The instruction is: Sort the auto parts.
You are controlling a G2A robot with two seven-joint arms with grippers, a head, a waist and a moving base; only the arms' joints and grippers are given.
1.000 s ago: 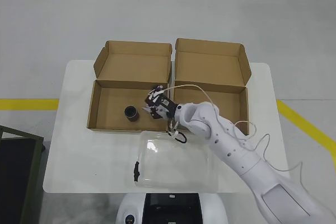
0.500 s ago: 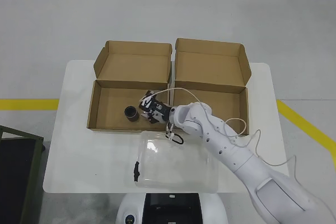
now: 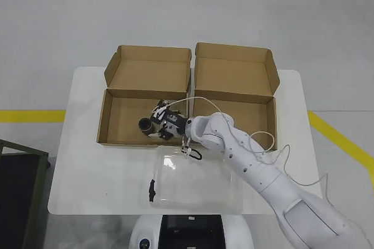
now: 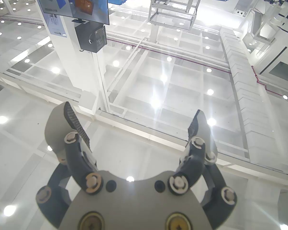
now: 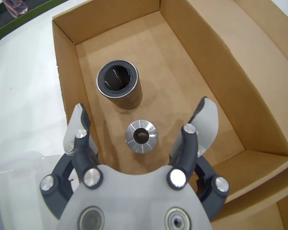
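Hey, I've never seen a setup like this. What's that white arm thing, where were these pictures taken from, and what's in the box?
It is a two-armed robot sorting auto parts. One picture looks down from above at a white table with two open cardboard boxes and a clear plastic container. The other two come from cameras on its wrists. The right pincer, open and holding nothing, hovers over one box, above a metal cone with a centre hole; a dark hollow cylinder stands upright beside it. The left pincer, open and empty, points up at the ceiling.
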